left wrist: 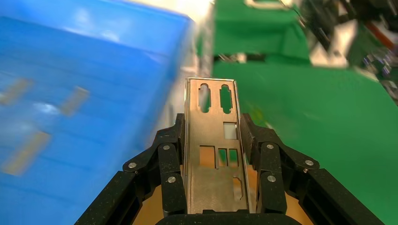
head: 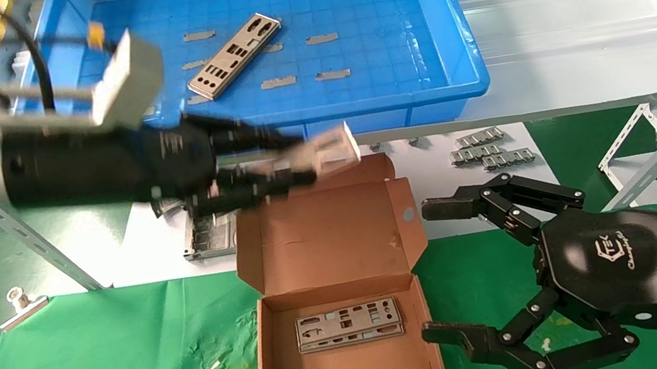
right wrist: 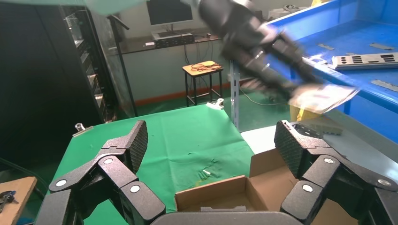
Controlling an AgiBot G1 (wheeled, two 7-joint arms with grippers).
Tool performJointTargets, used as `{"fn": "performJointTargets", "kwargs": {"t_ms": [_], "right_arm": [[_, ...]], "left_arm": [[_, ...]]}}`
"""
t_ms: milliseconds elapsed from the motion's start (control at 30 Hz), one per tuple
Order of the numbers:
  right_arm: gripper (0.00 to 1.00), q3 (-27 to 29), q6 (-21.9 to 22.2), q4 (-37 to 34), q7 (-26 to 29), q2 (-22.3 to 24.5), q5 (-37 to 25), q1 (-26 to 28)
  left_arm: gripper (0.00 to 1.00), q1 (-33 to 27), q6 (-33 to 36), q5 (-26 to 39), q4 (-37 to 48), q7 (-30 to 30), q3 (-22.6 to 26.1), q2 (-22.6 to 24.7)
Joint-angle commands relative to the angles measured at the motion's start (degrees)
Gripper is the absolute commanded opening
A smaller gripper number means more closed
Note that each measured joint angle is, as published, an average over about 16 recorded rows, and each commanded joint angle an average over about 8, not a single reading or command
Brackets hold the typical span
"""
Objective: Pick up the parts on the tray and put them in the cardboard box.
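Far on the bench (head: 575,82), the blue tray (head: 462,46), holding one part (head: 234,56) lying diagonally on its grid floor among several bits of grey tape (head: 278,82); otherwise wide bare floor inside the raised rim; near and centre, the cardboard box (head: 345,360), lid (head: 326,235) folded back toward the tray, holding stacked parts (head: 349,323) flat against its far wall, exact count not clear, with open floor nearer; third visible plate (left wrist: 213,145) pinched between the fingers of the left gripper (head: 306,162), carried above the box lid just past the tray's near rim; right gripper (head: 473,267) idle to the right of the box, fingers spread wide; three small ribbed strips (head: 489,147) on the bench right of the lid; one metal frame (head: 208,238) left of the box.
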Motion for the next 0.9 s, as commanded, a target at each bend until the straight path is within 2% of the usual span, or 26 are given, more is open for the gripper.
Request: {"fn": "performJointTargets", "kwargs": {"t_ms": [33,200,467,900], "right_arm": [[1.0,0.0,0.0,0.0,0.0,0.0,0.0,0.0],[1.0,0.0,0.0,0.0,0.0,0.0,0.0,0.0],[1.0,0.0,0.0,0.0,0.0,0.0,0.0,0.0],[1.0,0.0,0.0,0.0,0.0,0.0,0.0,0.0]], "left_arm": [[0.0,2.9,0.0,-2.8,-5.6,-0.1,1.7,-2.0],[0.0,9.4,-2.8,-3.9,-10.0,6.0,4.5,-2.0],[0.0,17.0,-9.9,0.0,-5.5,18.2,6.7,3.4],[0.01,20.9,-19.1,3.8,2.4,27.9,8.3,10.8]]}}
